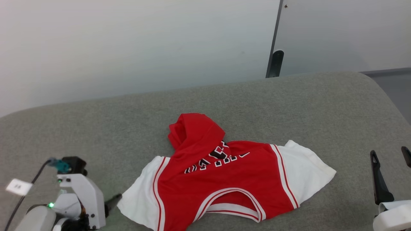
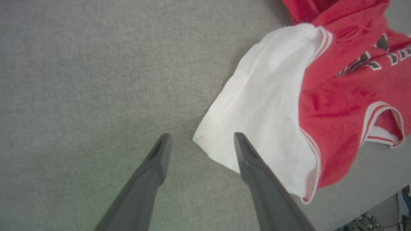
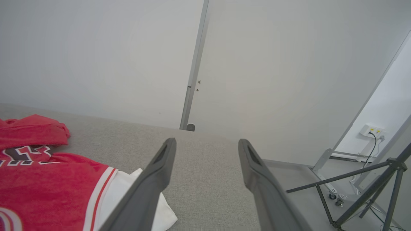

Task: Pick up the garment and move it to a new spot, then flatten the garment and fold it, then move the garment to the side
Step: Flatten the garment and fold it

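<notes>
The garment [image 1: 224, 179] lies on the grey fabric surface [image 1: 289, 106], a red jersey with white sleeves and striped trim. Its collar faces me, and its far part is bunched up and folded over the black lettering. My left gripper [image 2: 201, 136] is open at the garment's left white sleeve [image 2: 266, 106], with the sleeve's corner between its fingers; whether they touch the cloth I cannot tell. In the head view one left fingertip [image 1: 113, 201] shows beside that sleeve. My right gripper [image 1: 389, 151] stands open and holds nothing, to the right of the other white sleeve [image 1: 305, 173]. The garment [image 3: 48, 173] lies left of the right gripper [image 3: 207, 141].
A white wall with a dark vertical strip [image 1: 274, 61] rises behind the surface. The surface rounds off at the far right, with floor [image 1: 395, 80] beyond. A dark tripod [image 3: 369, 189] and a wall socket [image 3: 372, 131] stand off to the right. The near edge [image 2: 379, 199] runs close to the collar.
</notes>
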{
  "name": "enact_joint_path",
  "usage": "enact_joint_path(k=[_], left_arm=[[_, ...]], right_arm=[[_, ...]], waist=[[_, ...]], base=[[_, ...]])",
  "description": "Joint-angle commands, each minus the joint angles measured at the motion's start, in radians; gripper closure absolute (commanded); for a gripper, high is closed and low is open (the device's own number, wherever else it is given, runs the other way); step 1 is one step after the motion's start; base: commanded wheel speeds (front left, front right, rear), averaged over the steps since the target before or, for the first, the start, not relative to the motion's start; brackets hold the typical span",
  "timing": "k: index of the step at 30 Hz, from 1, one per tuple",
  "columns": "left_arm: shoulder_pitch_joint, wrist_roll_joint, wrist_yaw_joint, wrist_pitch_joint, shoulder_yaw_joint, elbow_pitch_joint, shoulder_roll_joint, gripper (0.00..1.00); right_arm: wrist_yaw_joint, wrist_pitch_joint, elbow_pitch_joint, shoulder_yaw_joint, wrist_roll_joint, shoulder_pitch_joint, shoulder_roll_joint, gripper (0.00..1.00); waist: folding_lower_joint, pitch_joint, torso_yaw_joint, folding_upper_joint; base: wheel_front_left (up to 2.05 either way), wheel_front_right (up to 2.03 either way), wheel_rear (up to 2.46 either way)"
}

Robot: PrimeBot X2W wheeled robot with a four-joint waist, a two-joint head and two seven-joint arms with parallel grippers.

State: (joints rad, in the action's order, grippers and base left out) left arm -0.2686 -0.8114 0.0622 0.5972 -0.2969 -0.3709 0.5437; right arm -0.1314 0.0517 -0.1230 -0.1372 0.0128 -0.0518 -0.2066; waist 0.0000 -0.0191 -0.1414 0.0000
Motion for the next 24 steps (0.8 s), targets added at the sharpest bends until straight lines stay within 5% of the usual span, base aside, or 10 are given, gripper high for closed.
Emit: enact_joint_path(k=[1,12,22,23,24], left_arm=[[-0.012,-0.004,0.000,0.010,-0.005,-0.003,0.001,0.00],[-0.141,0.043,0.014,0.154,-0.112,-0.187,-0.031,0.00],[-0.223,0.071,0.031,0.145,-0.166,-0.390,-0.085,0.00],[-0.227,0.067,0.033,0.150,-0.169,-0.406,-0.092,0.53],[-0.231,0.063,0.034,0.155,-0.170,-0.424,-0.099,0.78]], right_arm=[[0.001,-0.003,0.002,-0.001,0.007,0.003,0.000,0.00],[0.001,-0.026,0.001,0.012,0.031,0.015,-0.016,0.00],[0.001,-0.045,-0.004,0.028,0.052,0.041,-0.030,0.00],[0.001,-0.049,-0.004,0.029,0.056,0.043,-0.031,0.00],[0.001,-0.057,-0.005,0.031,0.064,0.046,-0.032,0.00]], waist=[[0.0000,0.004,-0.005,0.0000],[0.0000,0.037,-0.036,0.0000],[0.0000,0.068,-0.049,0.0000],[0.0000,0.069,-0.049,0.0000],[0.0000,0.071,-0.048,0.0000]], base=[[0.00,0.00,0.00],[0.00,0.00,0.00],[0.00,0.00,0.00],[0.00,0.00,0.00],[0.00,0.00,0.00]])
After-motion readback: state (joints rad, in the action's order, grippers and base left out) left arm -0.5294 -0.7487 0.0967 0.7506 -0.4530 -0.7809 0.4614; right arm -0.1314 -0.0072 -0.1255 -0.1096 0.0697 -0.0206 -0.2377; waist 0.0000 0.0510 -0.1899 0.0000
